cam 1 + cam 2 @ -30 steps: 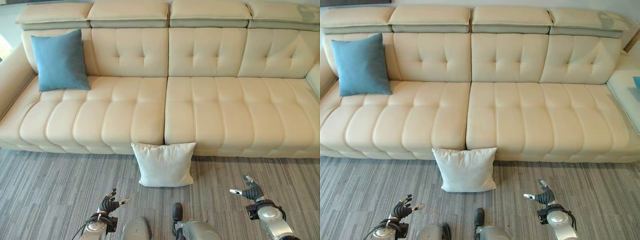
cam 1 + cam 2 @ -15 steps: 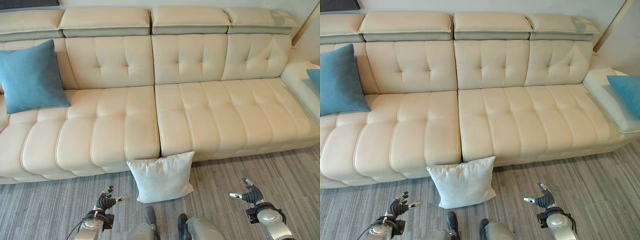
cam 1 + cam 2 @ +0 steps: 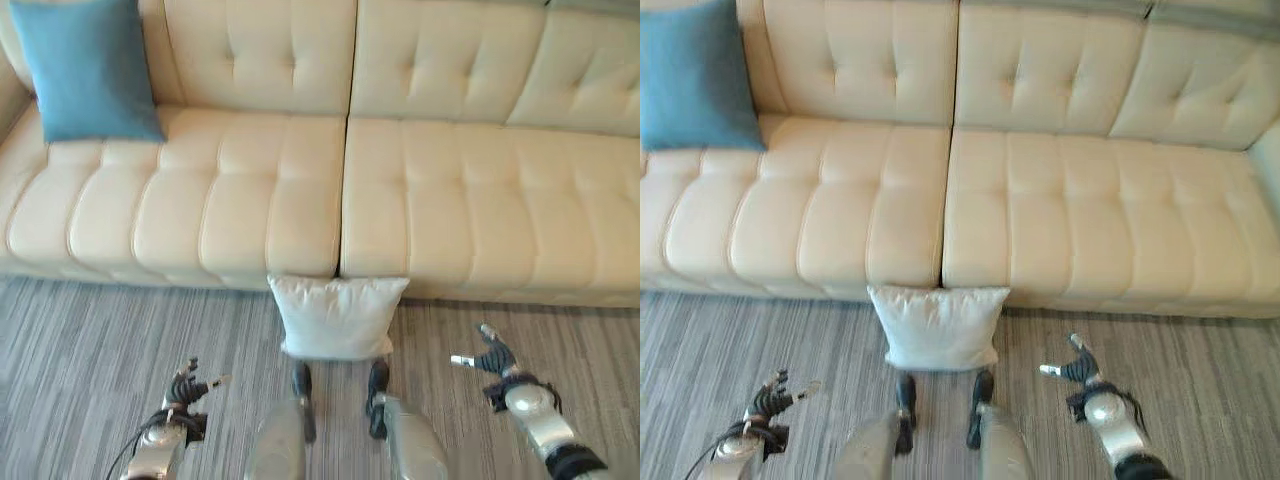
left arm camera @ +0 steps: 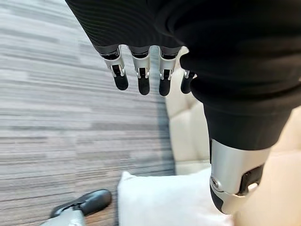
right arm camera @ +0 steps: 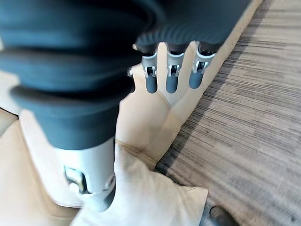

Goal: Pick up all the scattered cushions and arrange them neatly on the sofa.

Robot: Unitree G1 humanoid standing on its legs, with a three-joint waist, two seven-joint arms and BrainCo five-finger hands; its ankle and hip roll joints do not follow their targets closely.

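Note:
A white cushion (image 3: 338, 316) stands on the grey carpet, leaning against the front of the cream sofa (image 3: 470, 190) at the seam between its two seats. It also appears in the wrist views (image 4: 164, 200) (image 5: 150, 197). A blue cushion (image 3: 88, 66) leans upright against the sofa's backrest at the far left. My left hand (image 3: 186, 385) hovers over the carpet, to the left of the white cushion and nearer to me, fingers relaxed and empty. My right hand (image 3: 490, 355) hangs to the cushion's right, open, holding nothing.
Grey striped carpet (image 3: 90, 350) stretches in front of the sofa on both sides of the white cushion. The sofa's seats (image 3: 1090, 210) to the right of the blue cushion are bare.
The camera has tilted down and shifted, so the sofa's headrests and right end have left the picture. The white cushion now sits closer to centre. Both hands stay low and open.

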